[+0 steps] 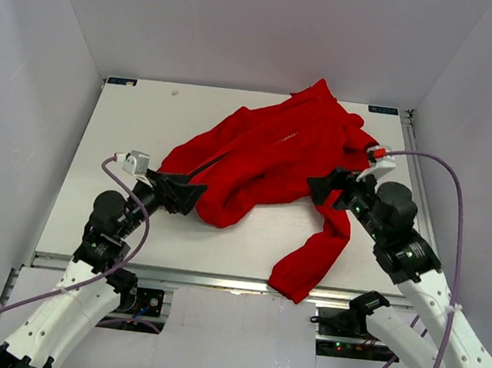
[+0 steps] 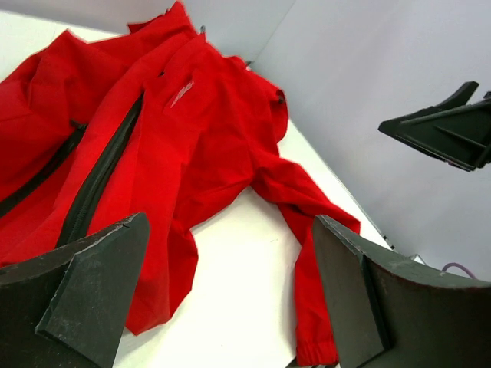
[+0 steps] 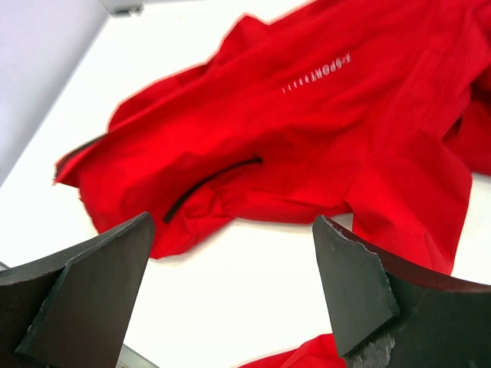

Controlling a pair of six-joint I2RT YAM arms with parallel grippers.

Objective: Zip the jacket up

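Observation:
The red jacket (image 1: 271, 160) lies crumpled across the middle and back right of the white table, one sleeve (image 1: 313, 254) trailing to the front edge. White chest lettering (image 3: 316, 75) and a black zipper line (image 2: 100, 172) show on it. My left gripper (image 1: 193, 197) is open and empty, just left of the jacket's lower hem (image 2: 157, 299). My right gripper (image 1: 321, 191) is open and empty, hovering at the jacket's right side above the sleeve. The jacket also fills the upper part of the right wrist view (image 3: 307, 138).
The white table (image 1: 127, 135) is boxed in by white walls on the left, back and right. A metal rail (image 1: 156, 271) runs along its front edge. The right gripper's fingers (image 2: 449, 130) show at the upper right of the left wrist view.

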